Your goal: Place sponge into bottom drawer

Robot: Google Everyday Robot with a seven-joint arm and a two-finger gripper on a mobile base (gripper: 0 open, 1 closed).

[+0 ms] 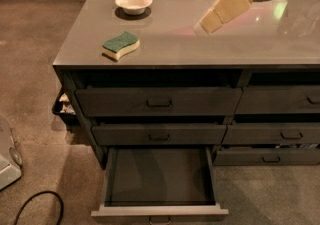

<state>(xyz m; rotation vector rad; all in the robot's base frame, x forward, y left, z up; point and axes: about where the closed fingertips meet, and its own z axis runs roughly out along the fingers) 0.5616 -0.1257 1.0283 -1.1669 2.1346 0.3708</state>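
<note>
The sponge (121,45), green on top and cream-yellow below, lies on the grey counter (170,44) near its front left edge. The bottom drawer (159,181) of the wide left column stands pulled out and is empty inside. My gripper (207,23) reaches in from the upper right, above the counter. Its cream-coloured fingers (226,6) point down-left toward the sponge, well to the right of it and apart from it.
A round white bowl (133,2) sits at the back left of the counter. Two closed wide drawers (159,102) are above the open one. More drawers (280,100) are on the right. A black cable (40,204) and a white object (7,154) lie on the carpet at left.
</note>
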